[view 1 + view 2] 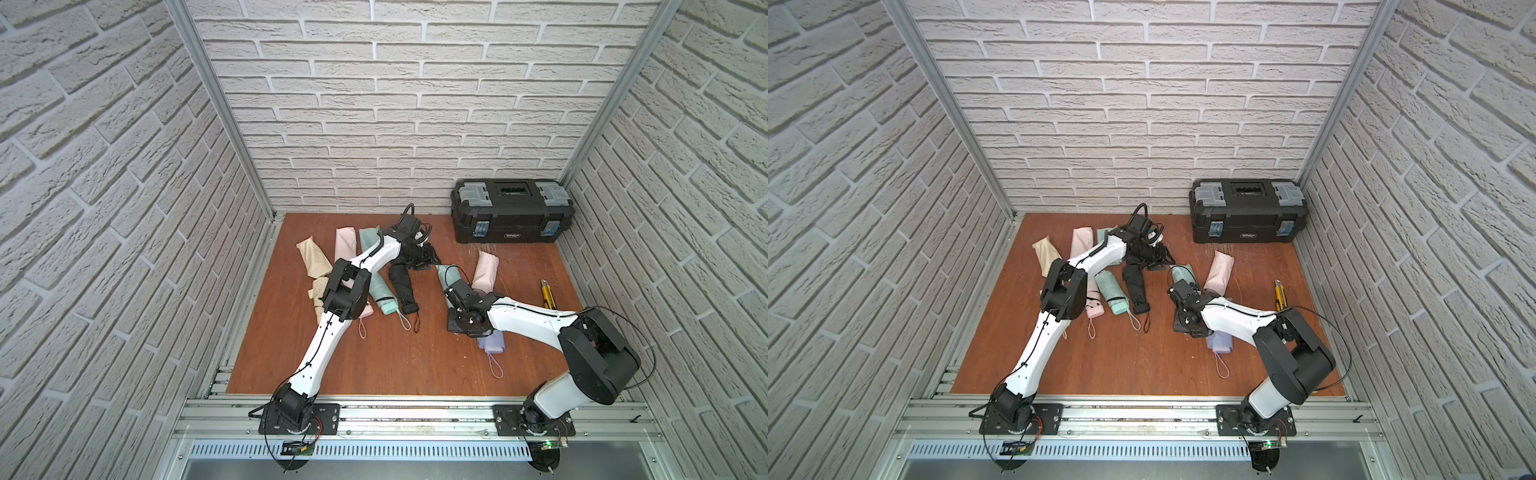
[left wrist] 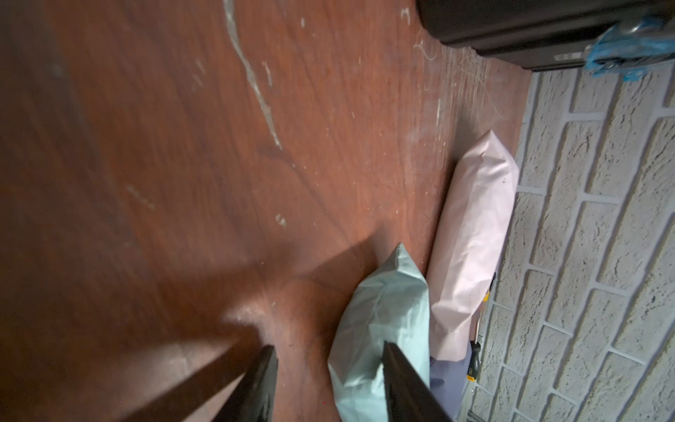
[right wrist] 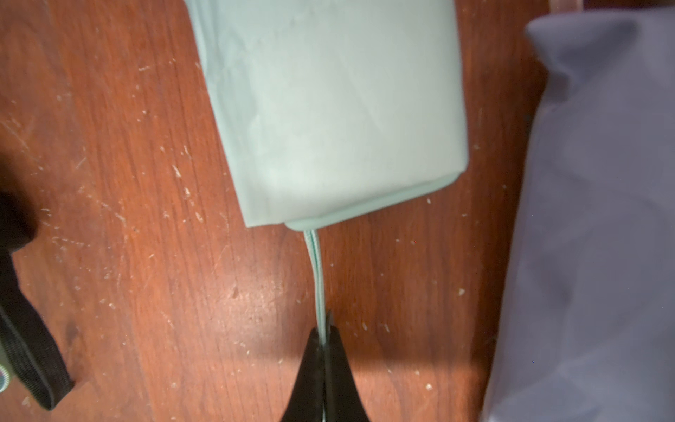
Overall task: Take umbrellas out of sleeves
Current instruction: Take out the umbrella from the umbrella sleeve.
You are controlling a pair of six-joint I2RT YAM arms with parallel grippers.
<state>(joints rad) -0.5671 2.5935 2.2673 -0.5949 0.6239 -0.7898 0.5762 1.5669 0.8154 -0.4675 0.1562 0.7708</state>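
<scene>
Only the right wrist view shows the right gripper (image 3: 325, 330) pinched tight on the mint wrist loop (image 3: 316, 270) of a sleeved mint umbrella (image 3: 328, 109), which lies beside the lilac umbrella (image 3: 591, 219). The left wrist view shows the left gripper (image 2: 328, 350) with its jaws apart, holding nothing, near that sleeve's far tip. Both top views show seven umbrellas in all. The label on the one far toolbox (image 1: 513, 212) is unreadable.

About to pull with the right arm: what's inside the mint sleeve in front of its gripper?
A mint umbrella: only its handle end peeks from the mouth of the mint sleeve, its wrist loop pinched in the shut right gripper. The rest is covered by fabric.
</scene>
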